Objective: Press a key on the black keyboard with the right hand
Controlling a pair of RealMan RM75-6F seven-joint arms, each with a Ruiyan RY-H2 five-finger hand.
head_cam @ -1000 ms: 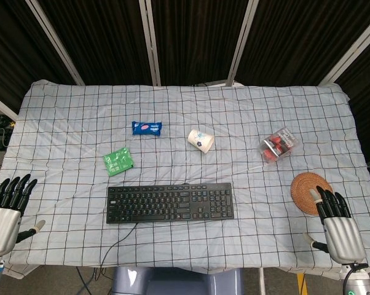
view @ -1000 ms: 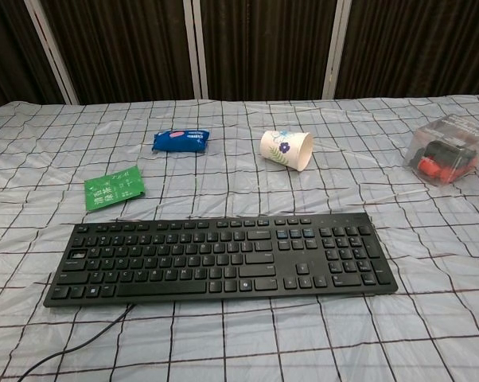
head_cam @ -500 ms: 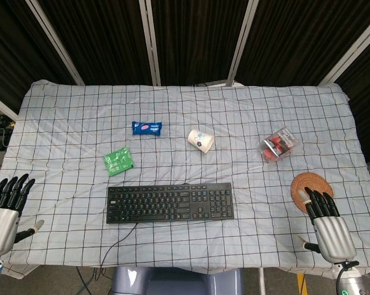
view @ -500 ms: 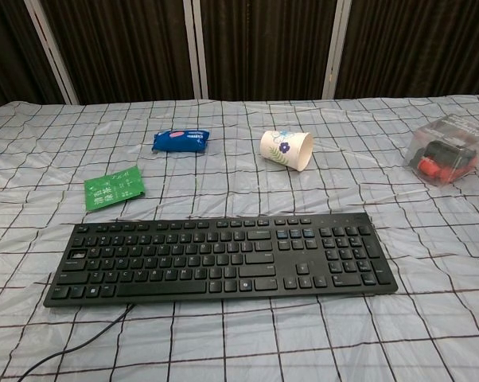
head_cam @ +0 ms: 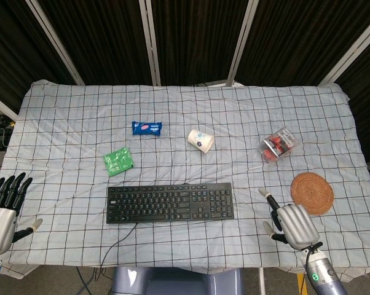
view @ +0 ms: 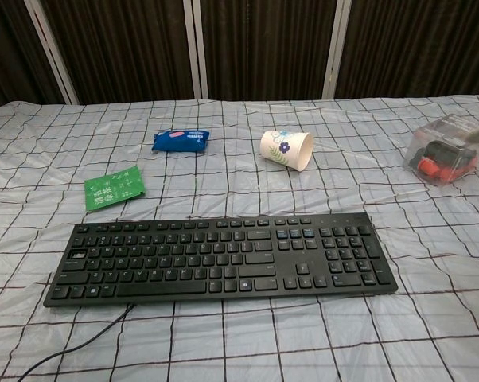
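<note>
The black keyboard is matt plastic. A glossy, wrinkled checked sheet covers the table. The cup is printed paper, the coaster woven fibre, the box clear plastic, and both packets shiny wrap.

Black keyboard, checked tablecloth

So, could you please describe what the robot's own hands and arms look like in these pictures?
Both hands have silver-grey metallic backs. The left hand has black fingers and a pale-tipped thumb. The right hand has a dark finger with a pale tip and sits on a grey wrist bearing a small green mark. A loose black cable shows at the right wrist.
</note>
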